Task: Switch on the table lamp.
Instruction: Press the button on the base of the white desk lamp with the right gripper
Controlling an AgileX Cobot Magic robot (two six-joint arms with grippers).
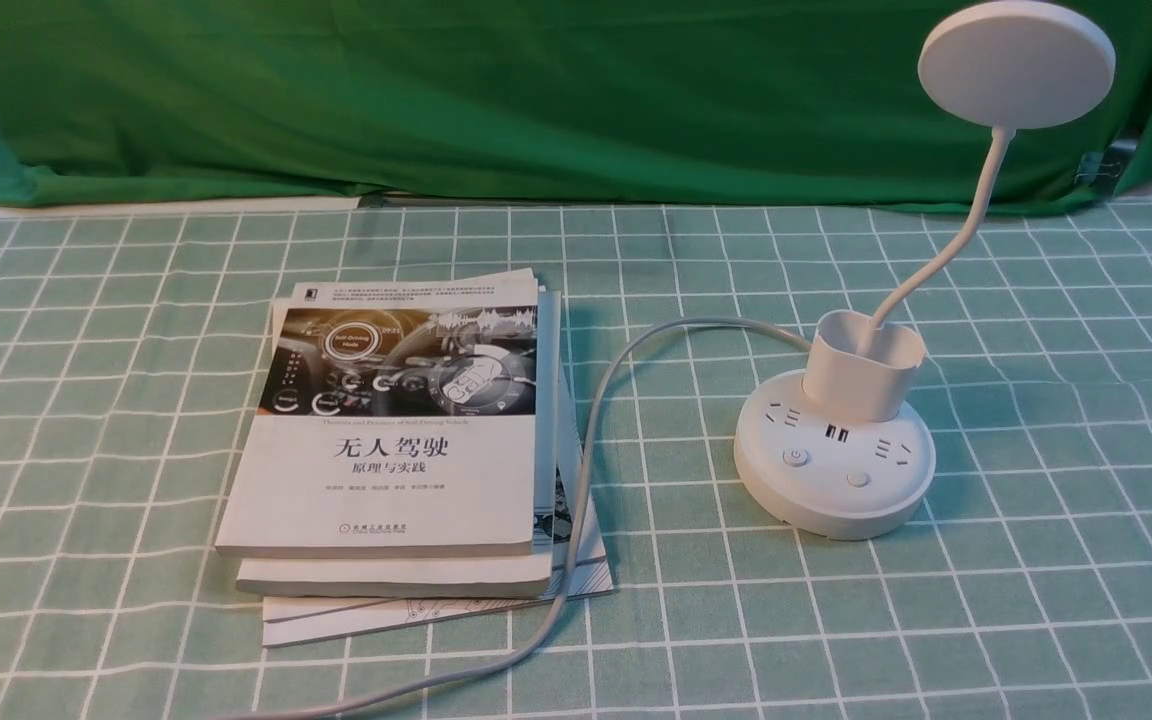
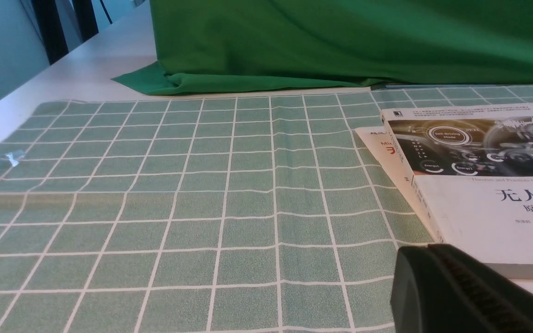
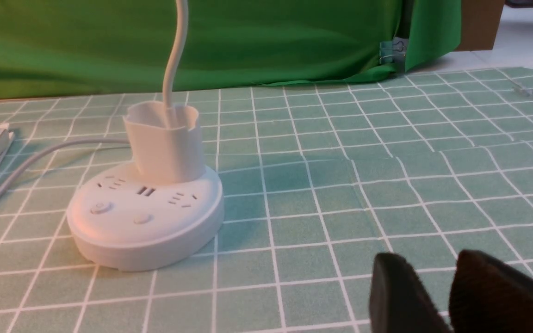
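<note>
**Operator:** Report the position of the table lamp.

**Technician:** It stands upright on the checked green tablecloth, right of centre. The round base rests flat. The cup-shaped holder sits on the far part of the base. The thin neck rises from the holder and curves right to the disc head, which stands high in front of the green backdrop. Two buttons lie on the near part of the base top, side by side.

**Operator:** Adjacent items?

**Technician:** A stack of books lies to the left of the lamp, apart from it. A grey cord leaves the base on its far left side, runs down along the right edge of the stack and reaches the near edge of the table.

**Operator:** Tool state?

**Technician:** Right gripper: fingers apart by a narrow gap and clamping nothing. It is well above the cloth and well apart from the base. Left gripper: its dark ridged fingers show just beside the book stack. The gripper is shut on nothing.
</note>
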